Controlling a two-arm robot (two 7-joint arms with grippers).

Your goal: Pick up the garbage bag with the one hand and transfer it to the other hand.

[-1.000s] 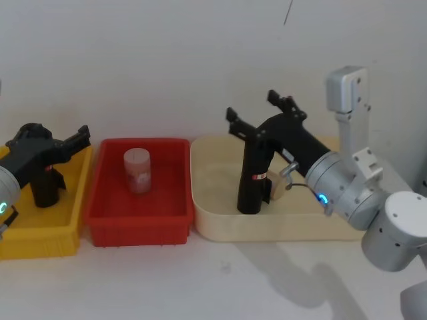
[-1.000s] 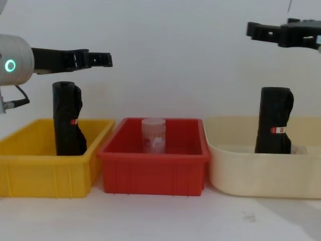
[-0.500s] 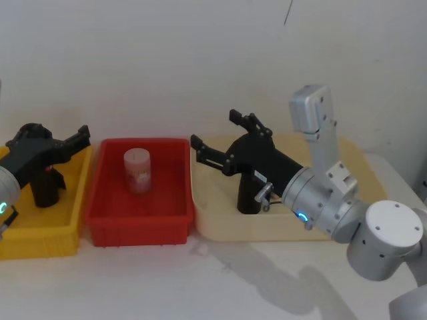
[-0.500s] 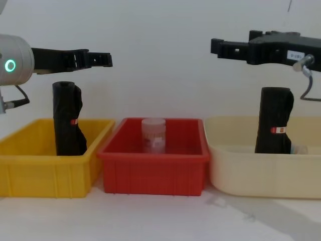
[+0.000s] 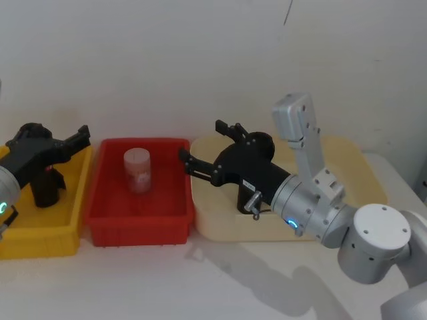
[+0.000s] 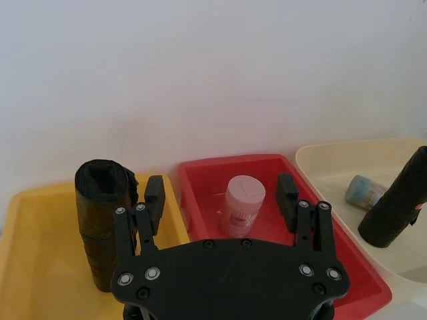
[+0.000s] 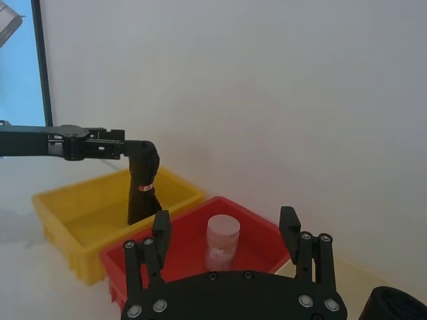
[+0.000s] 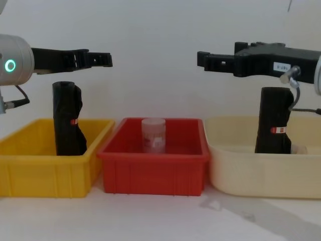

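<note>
Black garbage bag (image 8: 273, 120) stands upright in the cream bin (image 8: 251, 173). The chest view shows its label; the head view hides it behind the right gripper (image 5: 200, 148), fingers spread. Left gripper (image 8: 103, 59) hovers released above the yellow bin (image 8: 45, 170).

We are viewing three bins in a row — a yellow bin (image 5: 40, 233), a red bin (image 5: 137, 223) and a cream bin (image 5: 320, 223). The right gripper (image 5: 203, 150), fingers spread, is hanging over the red and cream bins' shared edge, largely masking the garbage bag (image 5: 248, 197). The left gripper (image 5: 81, 137) is hanging above the yellow bin, over a second black roll (image 5: 45, 190). A pink jar (image 5: 137, 170) is standing upright in the red bin.
</note>
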